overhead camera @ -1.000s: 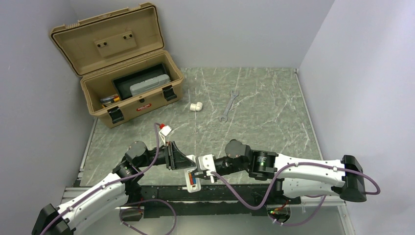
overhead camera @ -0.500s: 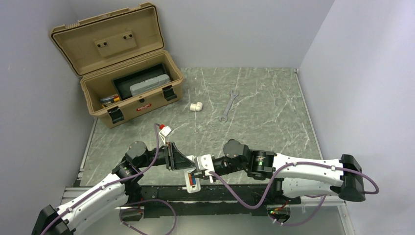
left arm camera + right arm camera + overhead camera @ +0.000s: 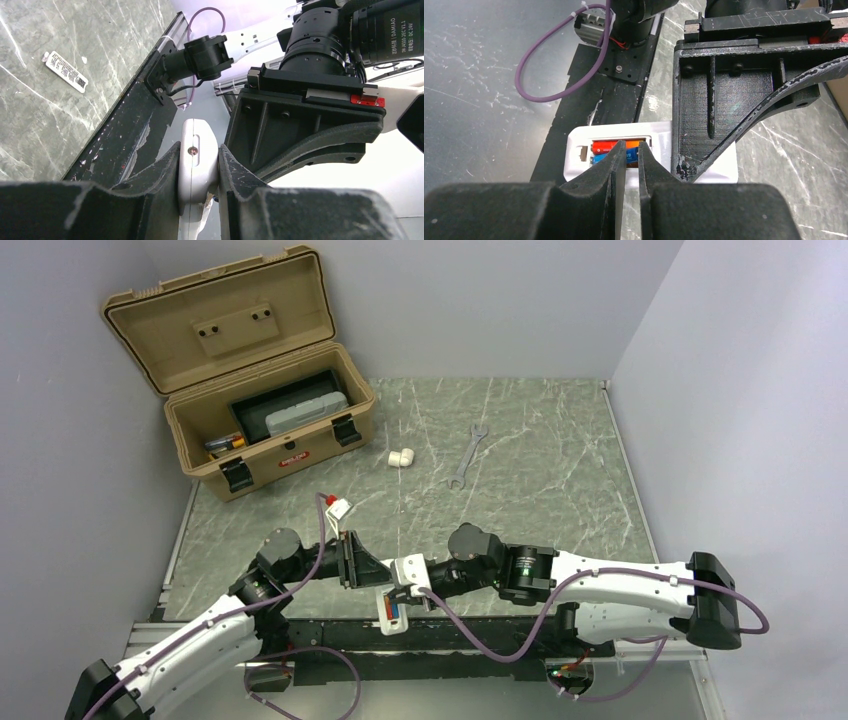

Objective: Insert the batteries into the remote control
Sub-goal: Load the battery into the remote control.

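Pinching the remote control (image 3: 196, 131) edge-on with the left gripper (image 3: 198, 156), low centre of the top view. Nearly pressed together on the right gripper (image 3: 631, 150), thin slit only, tips at the batteries (image 3: 605, 146); contact impossible to tell. Crowded from frame right by black finger mount. Orange-red above blue in the white recess. Upper frame: toolbox (image 3: 285, 455), pipe elbow (image 3: 401, 456), wrench (image 3: 466, 455).

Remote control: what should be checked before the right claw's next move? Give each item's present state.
1. Left claw clamped on remote control: ok.
2. Battery recess open toward right claw: ok.
3. Batteries lying in the recess: ok, orange-red casing visible.
4. Batteries fully seated: cannot tell, the claw hides part.
5. Whether right claw grips anything: cannot tell.
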Robot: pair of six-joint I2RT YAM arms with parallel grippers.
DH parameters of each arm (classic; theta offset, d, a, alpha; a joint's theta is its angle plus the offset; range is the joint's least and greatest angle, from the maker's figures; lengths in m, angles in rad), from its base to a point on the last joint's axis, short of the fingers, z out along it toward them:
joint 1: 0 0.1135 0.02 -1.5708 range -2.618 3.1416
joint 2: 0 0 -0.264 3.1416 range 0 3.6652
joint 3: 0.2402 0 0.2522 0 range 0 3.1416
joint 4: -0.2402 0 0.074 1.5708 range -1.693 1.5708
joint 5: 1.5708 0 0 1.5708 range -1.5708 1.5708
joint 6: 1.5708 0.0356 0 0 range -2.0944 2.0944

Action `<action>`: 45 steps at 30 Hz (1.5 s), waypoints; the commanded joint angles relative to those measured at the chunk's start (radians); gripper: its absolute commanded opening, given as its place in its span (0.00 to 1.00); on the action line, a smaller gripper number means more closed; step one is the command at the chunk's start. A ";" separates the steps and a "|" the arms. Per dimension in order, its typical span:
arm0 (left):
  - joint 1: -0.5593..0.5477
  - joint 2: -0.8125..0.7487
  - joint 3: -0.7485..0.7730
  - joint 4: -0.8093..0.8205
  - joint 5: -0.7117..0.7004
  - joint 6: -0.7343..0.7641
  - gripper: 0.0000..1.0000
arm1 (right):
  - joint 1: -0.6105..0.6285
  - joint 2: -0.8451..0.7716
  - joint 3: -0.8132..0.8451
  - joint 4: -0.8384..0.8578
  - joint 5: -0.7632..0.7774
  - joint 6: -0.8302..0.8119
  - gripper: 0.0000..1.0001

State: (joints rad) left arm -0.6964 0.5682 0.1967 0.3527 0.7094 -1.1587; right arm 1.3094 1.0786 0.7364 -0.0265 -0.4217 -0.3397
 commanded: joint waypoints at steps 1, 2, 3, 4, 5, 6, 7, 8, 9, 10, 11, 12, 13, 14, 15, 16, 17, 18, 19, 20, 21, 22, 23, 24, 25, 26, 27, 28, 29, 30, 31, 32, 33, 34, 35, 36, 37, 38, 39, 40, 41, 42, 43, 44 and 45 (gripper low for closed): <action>0.010 -0.041 0.065 0.191 -0.107 -0.056 0.00 | 0.021 0.026 -0.036 -0.187 -0.083 0.049 0.09; 0.009 -0.044 0.065 0.195 -0.108 -0.060 0.00 | 0.020 0.022 -0.039 -0.186 -0.073 0.052 0.08; 0.010 -0.044 0.063 0.198 -0.110 -0.064 0.00 | 0.021 0.018 -0.042 -0.186 -0.066 0.056 0.08; 0.009 -0.045 0.061 0.203 -0.112 -0.068 0.00 | 0.021 0.014 -0.044 -0.186 -0.064 0.057 0.07; 0.011 -0.045 0.060 0.208 -0.113 -0.072 0.00 | 0.021 0.010 -0.047 -0.184 -0.061 0.059 0.07; 0.010 -0.045 0.057 0.212 -0.116 -0.075 0.00 | 0.021 0.007 -0.051 -0.183 -0.058 0.062 0.06; 0.009 -0.045 0.056 0.216 -0.119 -0.079 0.00 | 0.021 0.005 -0.054 -0.182 -0.057 0.064 0.05; 0.009 -0.046 0.055 0.219 -0.123 -0.083 0.00 | 0.021 0.006 -0.055 -0.182 -0.058 0.066 0.05; 0.010 -0.047 0.055 0.221 -0.126 -0.085 0.00 | 0.021 0.010 -0.056 -0.182 -0.059 0.069 0.04; 0.009 -0.048 0.054 0.221 -0.129 -0.085 0.00 | 0.022 0.015 -0.057 -0.182 -0.062 0.073 0.04; 0.009 -0.049 0.054 0.221 -0.133 -0.086 0.00 | 0.022 0.019 -0.057 -0.181 -0.067 0.077 0.03; 0.010 -0.052 0.054 0.219 -0.136 -0.087 0.00 | 0.022 0.027 -0.057 -0.179 -0.075 0.082 0.02; 0.010 -0.055 0.055 0.218 -0.140 -0.087 0.00 | 0.022 0.032 -0.059 -0.177 -0.081 0.087 0.01; 0.009 -0.057 0.056 0.216 -0.144 -0.087 0.00 | 0.022 0.034 -0.062 -0.175 -0.084 0.090 0.01; 0.010 -0.060 0.056 0.214 -0.146 -0.087 0.00 | 0.023 0.033 -0.064 -0.172 -0.085 0.095 0.00; 0.010 -0.061 0.056 0.213 -0.149 -0.087 0.00 | 0.023 0.032 -0.070 -0.166 -0.084 0.099 0.00; 0.009 -0.063 0.055 0.213 -0.151 -0.088 0.00 | 0.024 0.028 -0.078 -0.162 -0.081 0.103 0.00; 0.011 -0.065 0.057 0.212 -0.152 -0.089 0.00 | 0.024 0.025 -0.083 -0.159 -0.077 0.106 0.00; 0.010 -0.066 0.057 0.212 -0.152 -0.090 0.00 | 0.025 0.022 -0.085 -0.158 -0.073 0.109 0.00; 0.010 -0.068 0.057 0.213 -0.152 -0.091 0.00 | 0.027 0.020 -0.087 -0.159 -0.068 0.109 0.00; 0.009 -0.068 0.057 0.213 -0.152 -0.092 0.00 | 0.028 0.019 -0.089 -0.162 -0.064 0.111 0.00; 0.010 -0.068 0.059 0.213 -0.154 -0.093 0.00 | 0.028 0.018 -0.091 -0.164 -0.058 0.111 0.00; 0.010 -0.069 0.060 0.213 -0.154 -0.093 0.00 | 0.030 0.018 -0.093 -0.166 -0.050 0.112 0.00; 0.010 -0.068 0.061 0.215 -0.155 -0.094 0.00 | 0.031 0.020 -0.092 -0.169 -0.043 0.113 0.00; 0.009 -0.069 0.061 0.216 -0.156 -0.094 0.00 | 0.032 0.024 -0.094 -0.174 -0.038 0.113 0.00; 0.010 -0.067 0.062 0.218 -0.156 -0.097 0.00 | 0.034 0.029 -0.092 -0.179 -0.031 0.111 0.00; 0.010 -0.067 0.062 0.223 -0.156 -0.099 0.00 | 0.037 0.036 -0.090 -0.186 -0.025 0.110 0.00; 0.009 -0.066 0.061 0.227 -0.157 -0.102 0.00 | 0.038 0.042 -0.089 -0.189 -0.021 0.108 0.00; 0.009 -0.066 0.060 0.230 -0.158 -0.104 0.00 | 0.040 0.047 -0.089 -0.192 -0.016 0.107 0.00; 0.009 -0.067 0.061 0.230 -0.158 -0.105 0.00 | 0.040 0.051 -0.089 -0.194 -0.009 0.107 0.00; 0.010 -0.068 0.061 0.230 -0.159 -0.106 0.00 | 0.042 0.052 -0.090 -0.194 -0.001 0.107 0.00; 0.010 -0.069 0.060 0.228 -0.160 -0.105 0.00 | 0.044 0.053 -0.092 -0.196 0.007 0.107 0.00; 0.010 -0.071 0.061 0.228 -0.161 -0.105 0.00 | 0.044 0.050 -0.092 -0.195 0.016 0.107 0.00; 0.009 -0.072 0.062 0.225 -0.162 -0.105 0.00 | 0.046 0.045 -0.097 -0.194 0.030 0.107 0.00; 0.010 -0.073 0.062 0.223 -0.161 -0.104 0.00 | 0.045 0.040 -0.101 -0.192 0.043 0.109 0.00; 0.011 -0.074 0.063 0.222 -0.160 -0.104 0.00 | 0.045 0.036 -0.104 -0.191 0.061 0.109 0.00; 0.010 -0.074 0.063 0.221 -0.160 -0.104 0.00 | 0.046 0.031 -0.107 -0.190 0.077 0.110 0.00; 0.010 -0.073 0.065 0.223 -0.159 -0.105 0.00 | 0.045 0.025 -0.109 -0.189 0.093 0.110 0.00; 0.010 -0.072 0.065 0.228 -0.158 -0.107 0.00 | 0.045 0.022 -0.111 -0.187 0.111 0.110 0.00; 0.009 -0.069 0.064 0.234 -0.156 -0.111 0.00 | 0.044 0.019 -0.112 -0.188 0.123 0.109 0.00; 0.010 -0.067 0.063 0.243 -0.155 -0.115 0.00 | 0.045 0.018 -0.113 -0.189 0.134 0.106 0.00; 0.010 -0.065 0.063 0.251 -0.153 -0.119 0.00 | 0.046 0.018 -0.114 -0.187 0.155 0.106 0.00; 0.010 -0.063 0.062 0.258 -0.152 -0.123 0.00 | 0.045 0.017 -0.115 -0.187 0.168 0.105 0.00; 0.009 -0.063 0.062 0.265 -0.150 -0.126 0.00 | 0.045 0.018 -0.114 -0.189 0.177 0.103 0.00; 0.010 -0.062 0.064 0.272 -0.148 -0.129 0.00 | 0.046 0.017 -0.115 -0.189 0.185 0.102 0.00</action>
State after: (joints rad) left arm -0.6971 0.5381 0.1947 0.3164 0.6147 -1.1736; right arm 1.3338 1.0592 0.6880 0.0204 -0.2661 -0.2710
